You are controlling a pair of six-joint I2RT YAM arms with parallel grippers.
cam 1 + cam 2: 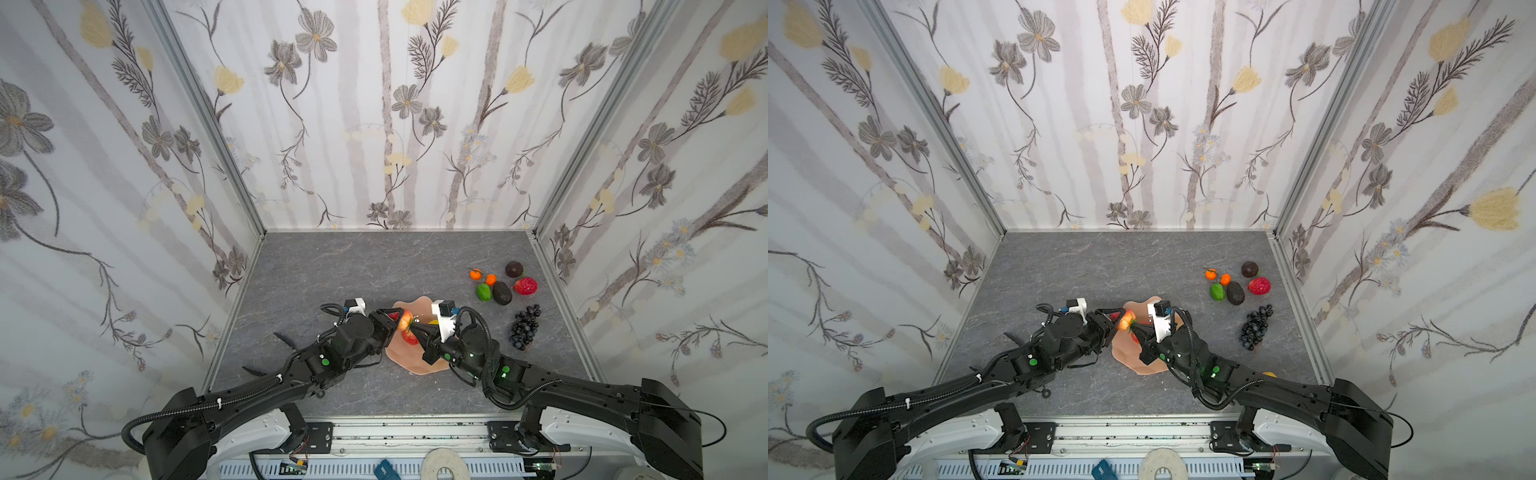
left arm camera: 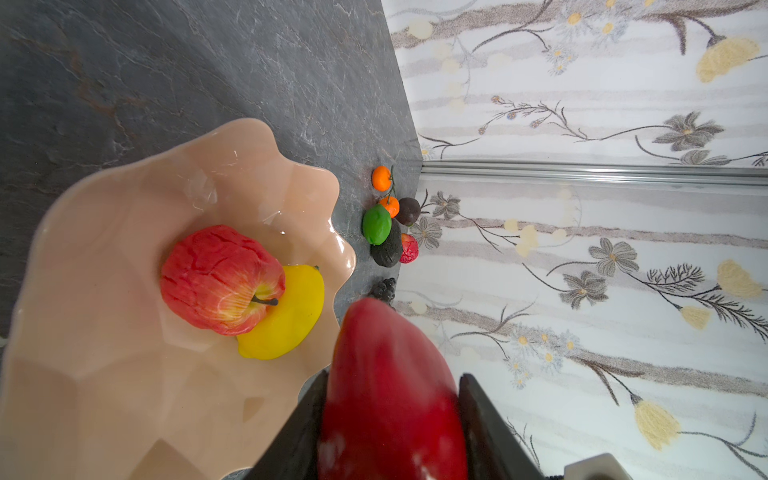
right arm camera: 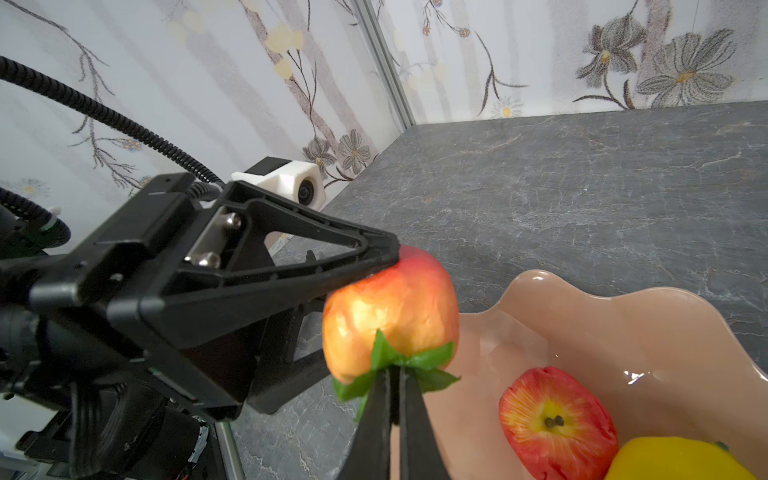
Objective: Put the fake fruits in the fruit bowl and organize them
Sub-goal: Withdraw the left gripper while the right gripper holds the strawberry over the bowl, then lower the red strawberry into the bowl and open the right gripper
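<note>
Pinching peach (image 3: 390,307) seemingly, right tool (image 3: 395,374) inward-angled

Two black robot arms reach in from the near edge and meet tip to tip in the middle. The left arm (image 1: 257,386) stretches low. Its left gripper (image 1: 397,322) is turned sideways, jaws clamped on a glossy red-orange plastic peach (image 3: 395,307). The right arm (image 1: 540,378) bends at the elbow. Its right gripper (image 3: 394,374) points toward the left one, fingers pinched together on the peach's green leaf tuft.
</note>
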